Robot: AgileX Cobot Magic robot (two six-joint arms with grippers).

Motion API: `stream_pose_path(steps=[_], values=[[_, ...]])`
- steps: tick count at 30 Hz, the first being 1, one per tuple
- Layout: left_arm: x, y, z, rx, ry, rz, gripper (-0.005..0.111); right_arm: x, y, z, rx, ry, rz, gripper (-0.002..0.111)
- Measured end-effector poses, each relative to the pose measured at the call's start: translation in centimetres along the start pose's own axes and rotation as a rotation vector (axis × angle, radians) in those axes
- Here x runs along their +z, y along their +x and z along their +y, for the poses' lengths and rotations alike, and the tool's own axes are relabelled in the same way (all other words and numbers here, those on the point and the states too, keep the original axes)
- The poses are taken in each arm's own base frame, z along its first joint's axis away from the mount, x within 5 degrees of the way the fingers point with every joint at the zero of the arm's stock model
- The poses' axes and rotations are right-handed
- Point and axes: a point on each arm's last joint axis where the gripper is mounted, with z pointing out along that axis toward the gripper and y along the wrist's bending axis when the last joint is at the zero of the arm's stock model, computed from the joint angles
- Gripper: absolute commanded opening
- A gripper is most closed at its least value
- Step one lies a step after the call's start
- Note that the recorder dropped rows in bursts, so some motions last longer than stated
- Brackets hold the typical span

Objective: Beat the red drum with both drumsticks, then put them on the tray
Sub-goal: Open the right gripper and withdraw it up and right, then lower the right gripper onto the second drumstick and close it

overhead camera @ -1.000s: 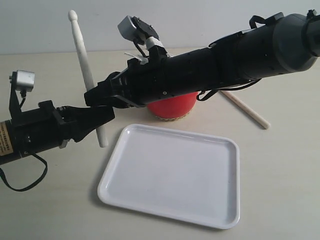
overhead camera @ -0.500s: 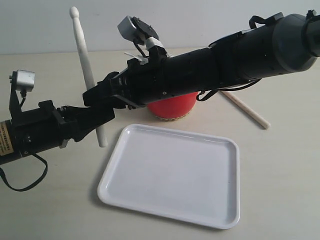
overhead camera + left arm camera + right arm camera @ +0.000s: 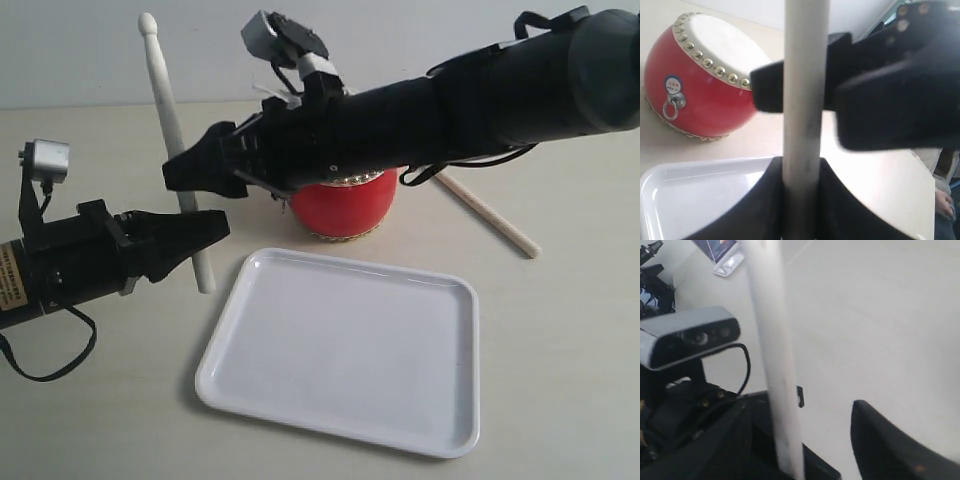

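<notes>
One pale drumstick stands nearly upright, and my left gripper is shut on its lower part; the left wrist view shows the drumstick pinched between the jaws of my left gripper. My right gripper reaches across from the right and straddles this stick higher up, open. In the right wrist view the drumstick lies close to one finger with a wide gap to the other. The red drum sits behind the white tray. A second drumstick lies on the table to the right.
The right arm spans above the drum from the right. The left wrist camera sticks up at the left. The beige table runs right of the tray.
The right arm has lifted, uncovering the drum's studded rim, and its gripper has slid a little higher along the upright stick. The left gripper and the stick have barely moved.
</notes>
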Motion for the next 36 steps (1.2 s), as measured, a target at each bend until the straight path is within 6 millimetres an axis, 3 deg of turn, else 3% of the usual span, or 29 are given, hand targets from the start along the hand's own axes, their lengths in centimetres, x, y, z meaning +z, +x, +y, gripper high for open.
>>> stream_pose_path(steps=[8, 11, 14, 19, 23, 27, 32, 36], values=[[-1.2, -0.8, 1.4, -0.005, -0.052, -0.034, 0.000, -5.7, -4.5, 5.5, -0.133, -0.027, -0.170, 0.053], [-1.9, -1.2, 2.1, -0.005, -0.075, -0.047, 0.000, -8.9, -5.6, 6.3, -0.169, 0.087, -0.183, 0.047], [-2.4, -1.4, 2.6, -0.005, -0.091, -0.055, 0.000, -12.4, -6.1, 5.9, -0.221, 0.321, -0.153, 0.047], [-2.6, -1.5, 2.7, 0.030, -0.099, -0.057, 0.000, -17.3, -6.7, 3.3, -0.229, 0.686, -0.036, 0.047], [-2.6, -1.7, 2.9, 0.052, -0.115, -0.075, 0.000, -18.8, -6.5, -0.2, -0.210, 0.918, 0.244, 0.047], [-2.5, -2.0, 3.0, 0.072, -0.125, -0.091, 0.000, -17.7, -5.0, -4.2, -0.192, 0.985, 0.583, 0.047], [-2.5, -2.1, 3.0, 0.080, -0.124, -0.093, 0.000, -15.0, -1.4, -9.8, -0.190, 0.932, 0.949, 0.047], [-2.5, -2.0, 3.0, 0.081, -0.125, -0.087, 0.000, -14.4, 0.5, -13.1, -0.158, 0.851, 1.027, 0.047]])
